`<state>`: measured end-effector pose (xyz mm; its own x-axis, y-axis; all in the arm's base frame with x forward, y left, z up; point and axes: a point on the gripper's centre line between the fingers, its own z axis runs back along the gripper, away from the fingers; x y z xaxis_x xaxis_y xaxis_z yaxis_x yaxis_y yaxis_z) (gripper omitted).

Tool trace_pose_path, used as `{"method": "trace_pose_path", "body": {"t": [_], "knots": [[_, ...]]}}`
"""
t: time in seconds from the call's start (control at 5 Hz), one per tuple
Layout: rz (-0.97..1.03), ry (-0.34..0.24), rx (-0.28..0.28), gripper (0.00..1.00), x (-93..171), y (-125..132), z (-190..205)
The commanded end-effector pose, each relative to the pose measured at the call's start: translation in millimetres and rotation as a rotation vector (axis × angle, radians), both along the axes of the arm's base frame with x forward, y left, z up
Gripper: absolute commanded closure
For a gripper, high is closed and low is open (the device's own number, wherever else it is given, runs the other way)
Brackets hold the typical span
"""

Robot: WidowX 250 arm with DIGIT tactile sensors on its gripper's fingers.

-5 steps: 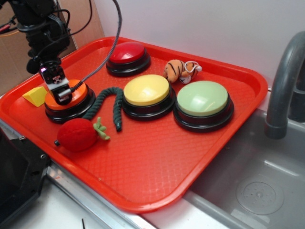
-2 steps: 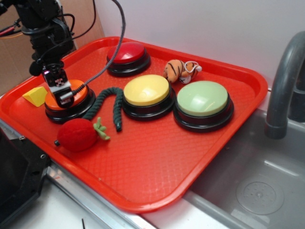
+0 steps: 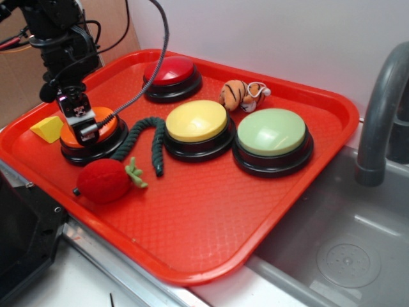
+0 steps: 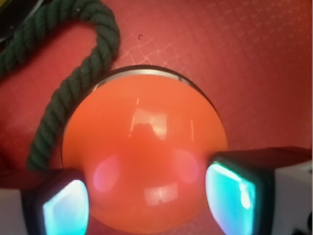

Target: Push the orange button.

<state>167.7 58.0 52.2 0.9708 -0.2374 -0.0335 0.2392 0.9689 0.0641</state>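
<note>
The orange button (image 3: pixel 107 124), a smooth orange dome on a black base, sits at the left of the red tray (image 3: pixel 204 272). My gripper (image 3: pixel 84 130) points down onto its top and hides the middle of the dome. In the wrist view the orange button (image 4: pixel 144 142) fills the centre. My gripper (image 4: pixel 149 203) is open, with one glowing teal pad (image 4: pixel 63 208) on each side of the dome's near part and nothing held between them.
On the tray are a red button (image 3: pixel 171 70), a yellow button (image 3: pixel 197 120), a green button (image 3: pixel 271 131), a green rope (image 3: pixel 153 141), a plush strawberry (image 3: pixel 104 180), a toy tiger (image 3: pixel 243 94) and a yellow wedge (image 3: pixel 48 129). A grey faucet (image 3: pixel 383 109) and sink (image 3: pixel 345 249) lie at the right.
The arm has leaned slightly to the right and the gripper has shifted a little over the orange button. Since 0.4 s ago hardly anything has moved.
</note>
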Motion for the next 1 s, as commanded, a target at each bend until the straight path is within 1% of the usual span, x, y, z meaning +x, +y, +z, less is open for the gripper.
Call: {"method": "trace_pose_path", "body": {"t": [0.0, 0.4, 0.6, 0.8], "knots": [[0.003, -0.076, 0.006, 0.00, 9, 4, 24], [0.003, -0.088, 0.022, 0.00, 10, 1, 33], [-0.006, -0.100, 0.020, 0.00, 11, -2, 42], [-0.012, -0.119, 0.032, 0.00, 15, -6, 51]]}}
